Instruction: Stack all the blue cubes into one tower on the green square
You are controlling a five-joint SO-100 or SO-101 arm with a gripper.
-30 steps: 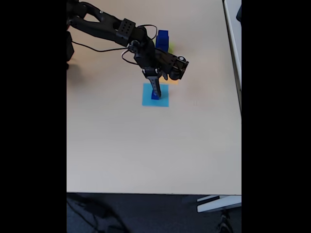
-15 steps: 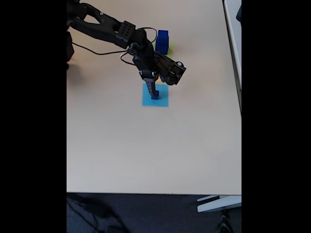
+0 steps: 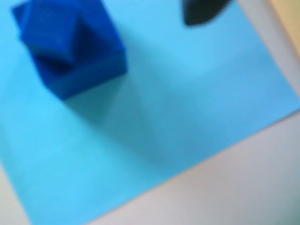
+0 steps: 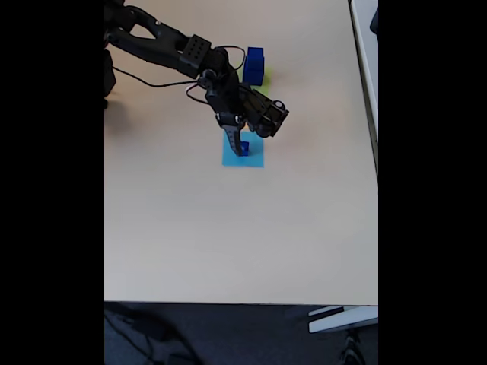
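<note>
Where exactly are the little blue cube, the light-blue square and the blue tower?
little blue cube (image 3: 70,47), wrist view, its top face.
light-blue square (image 3: 187,108), wrist view, bare paper beside the cube.
blue tower (image 4: 254,62), fixed view, its side face.

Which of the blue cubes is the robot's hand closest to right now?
The small blue cube sitting on the light-blue square: the hand is right at it. The other blue block stands farther back, on the green square.

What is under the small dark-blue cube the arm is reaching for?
The small dark-blue cube sits directly on the flat light-blue paper square, near the middle, in the wrist view. The patch of paper beneath the cube is covered. The beige table lies under the paper.
</note>
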